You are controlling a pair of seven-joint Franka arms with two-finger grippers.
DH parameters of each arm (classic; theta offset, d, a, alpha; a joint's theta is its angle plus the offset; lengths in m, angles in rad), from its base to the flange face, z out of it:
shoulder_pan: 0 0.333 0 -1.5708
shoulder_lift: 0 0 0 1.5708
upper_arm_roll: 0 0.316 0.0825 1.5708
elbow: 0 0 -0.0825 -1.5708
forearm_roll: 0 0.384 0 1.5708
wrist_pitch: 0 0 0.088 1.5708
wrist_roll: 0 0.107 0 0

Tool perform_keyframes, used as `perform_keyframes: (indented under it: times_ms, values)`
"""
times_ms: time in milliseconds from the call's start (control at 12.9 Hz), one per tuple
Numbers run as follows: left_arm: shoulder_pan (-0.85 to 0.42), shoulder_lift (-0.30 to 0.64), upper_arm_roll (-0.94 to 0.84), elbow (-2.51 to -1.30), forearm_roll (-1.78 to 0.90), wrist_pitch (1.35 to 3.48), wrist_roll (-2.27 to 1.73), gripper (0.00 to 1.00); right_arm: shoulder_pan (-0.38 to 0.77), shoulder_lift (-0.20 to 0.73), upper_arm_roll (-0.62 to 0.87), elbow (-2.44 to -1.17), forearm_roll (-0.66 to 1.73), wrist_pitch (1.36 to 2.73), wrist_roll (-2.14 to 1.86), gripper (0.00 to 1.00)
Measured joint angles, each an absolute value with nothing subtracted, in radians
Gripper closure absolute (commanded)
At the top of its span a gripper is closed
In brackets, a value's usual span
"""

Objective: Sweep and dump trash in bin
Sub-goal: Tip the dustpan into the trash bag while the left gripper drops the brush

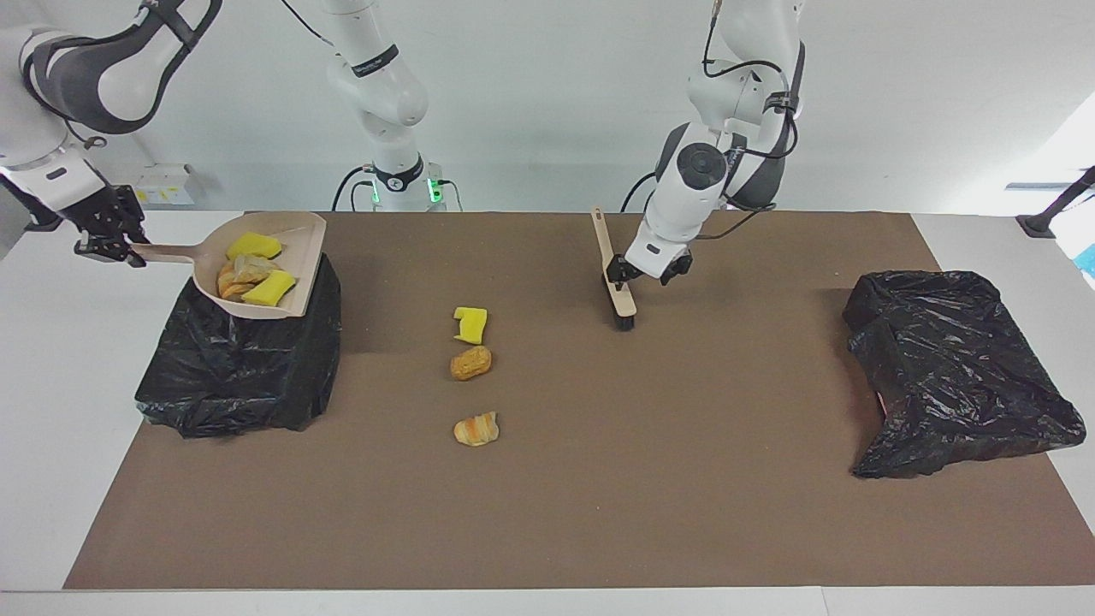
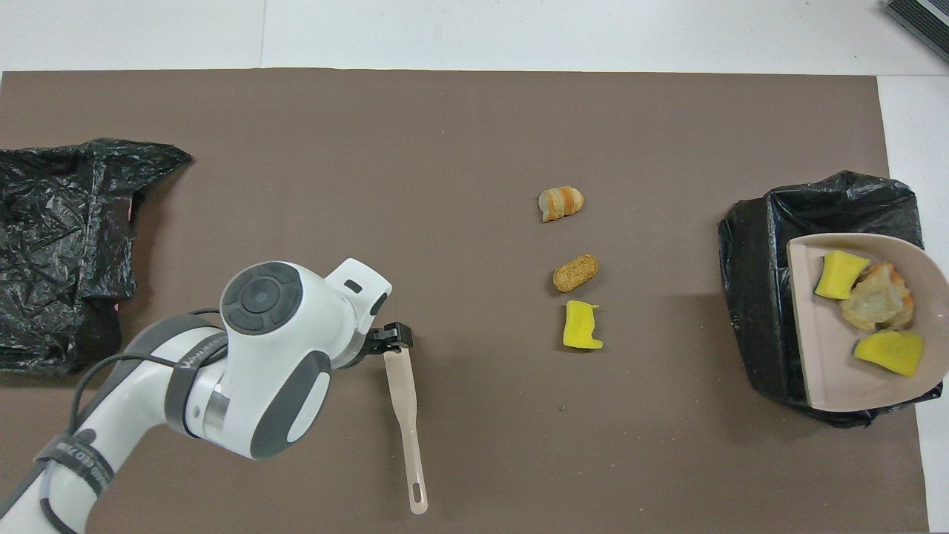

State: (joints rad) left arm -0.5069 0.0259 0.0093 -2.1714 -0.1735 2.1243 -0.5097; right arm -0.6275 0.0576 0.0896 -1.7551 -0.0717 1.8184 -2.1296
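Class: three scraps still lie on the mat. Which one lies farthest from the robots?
The orange-striped lump, alone at the end of the row. The brown lump and yellow chunk lie nearer the robots.

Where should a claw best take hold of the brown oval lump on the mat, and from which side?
Grip the brown lump across its short middle, coming straight down from above: it lies flat, its long axis running between the arms' ends. The yellow chunk lies close by, nearer to the robots, so place that finger carefully. The left claw is empty, the right claw holds the dustpan.
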Motion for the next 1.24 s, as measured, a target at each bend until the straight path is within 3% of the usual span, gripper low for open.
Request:
perform_keyframes:
  times_ms: [386, 928, 1237]
  values:
    - [-0.415, 0.027, 0.012, -2.107, -0.155, 2.084, -0.425, 0.0, -0.621, 0.058, 0.086, -1.755, -0.273, 1.869, -2.072, 1.0]
    - [-0.169, 0.028, 0.014, -1.862, -0.123, 1.855, -0.141, 0.0, -0.559, 0.054, 0.094, -1.766, -0.416, 1.877, -1.862, 1.0]
    - [-0.094, 0.027, 0.015, -1.762, -0.086, 1.782, -0.047, 0.0, -0.484, -0.065, 0.096, -1.939, -0.593, 1.941, -1.657, 1.0]
